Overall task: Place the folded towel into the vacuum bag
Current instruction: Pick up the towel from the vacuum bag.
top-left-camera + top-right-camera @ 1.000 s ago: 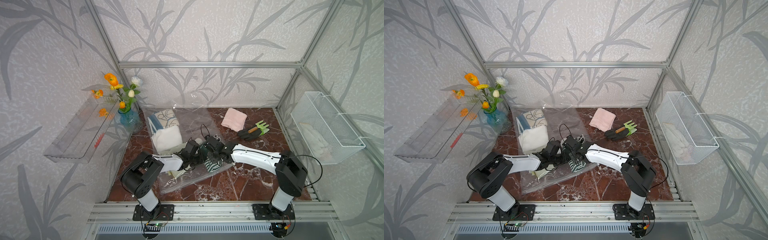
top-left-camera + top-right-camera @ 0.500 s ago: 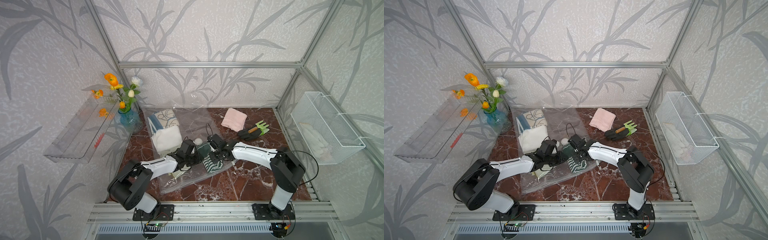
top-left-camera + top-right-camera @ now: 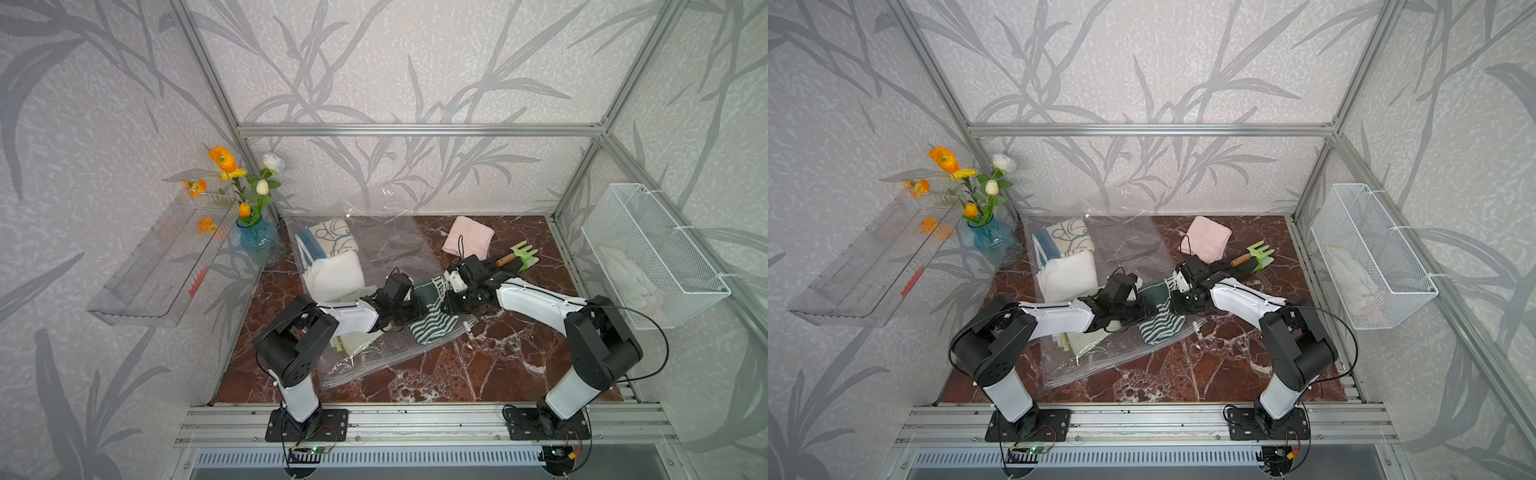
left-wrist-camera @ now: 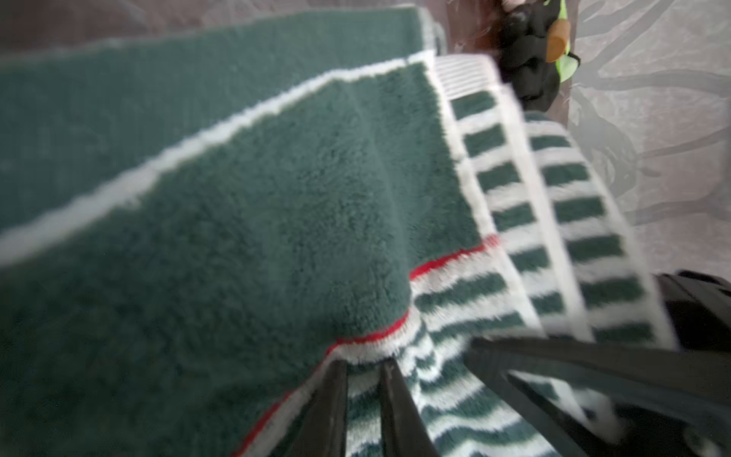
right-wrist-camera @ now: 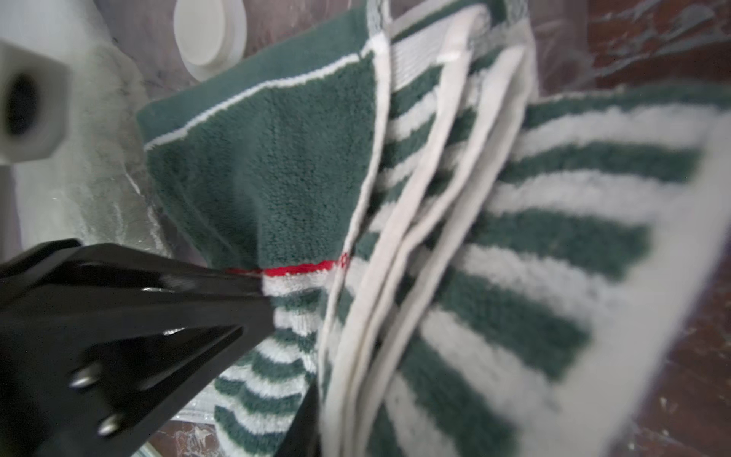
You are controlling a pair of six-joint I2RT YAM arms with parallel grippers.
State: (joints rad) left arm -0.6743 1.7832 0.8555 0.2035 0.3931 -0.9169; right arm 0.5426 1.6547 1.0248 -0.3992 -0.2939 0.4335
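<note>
Folded towel [image 3: 432, 324]: green with white stripes and a thin red line, held up between my two grippers over the vacuum bag's [image 3: 390, 249] edge on the right arm's side. I cannot tell whether any of it is under the plastic.
Left gripper [image 4: 366, 380]: fingers nearly together, pinching the striped hem just below the red line.
Right gripper [image 5: 285, 356]: a striped fold sits between its fingers, but I cannot tell if they clamp it.
Inside the bag: a white towel [image 3: 336, 274] and a patterned towel [image 3: 328, 237] at its far end, and a cream cloth [image 3: 357, 338] nearer its front, partly under my left arm.
Beside the bag: a pink towel [image 3: 467, 239], black glove [image 3: 1233, 268] and green rake [image 3: 523, 253] lie off its far corner on the right arm's side. A blue vase [image 3: 257, 245] stands at the opposite far corner.
Walls: a clear shelf [image 3: 166, 266] hangs past the vase, and a wire basket [image 3: 652, 257] is well apart from the bag on the right.
In the way: both wrists crowd together over the bag. The white towel lies just beside my left wrist and the glove just behind my right.
Both top views: I see the whole bag and its neighbours, but the arms cover both grips.
Right wrist view: the bag's white valve [image 5: 209, 35] shows just past the towel's green end.
Left wrist view: it shows how close my left fingers stand, with the glove beyond the towel.
</note>
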